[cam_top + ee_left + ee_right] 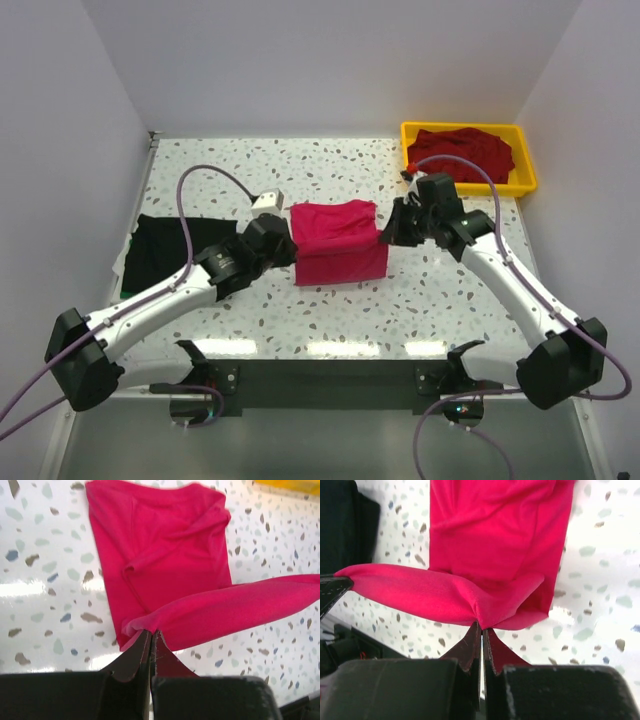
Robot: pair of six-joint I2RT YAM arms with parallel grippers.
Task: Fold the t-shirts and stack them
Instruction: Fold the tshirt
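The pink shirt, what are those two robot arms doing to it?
Both arms are folding the pink-red shirt in the middle of the table. The left gripper is pinched shut on one end of a lifted edge and the right gripper on the other, so the fabric stretches between them above the rest. A black shirt lies at the left, and a dark maroon shirt sits in the yellow tray.

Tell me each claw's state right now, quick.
Left claw: shut on a lifted fold of the pink-red t-shirt.
Right claw: shut on the same fold's other end.
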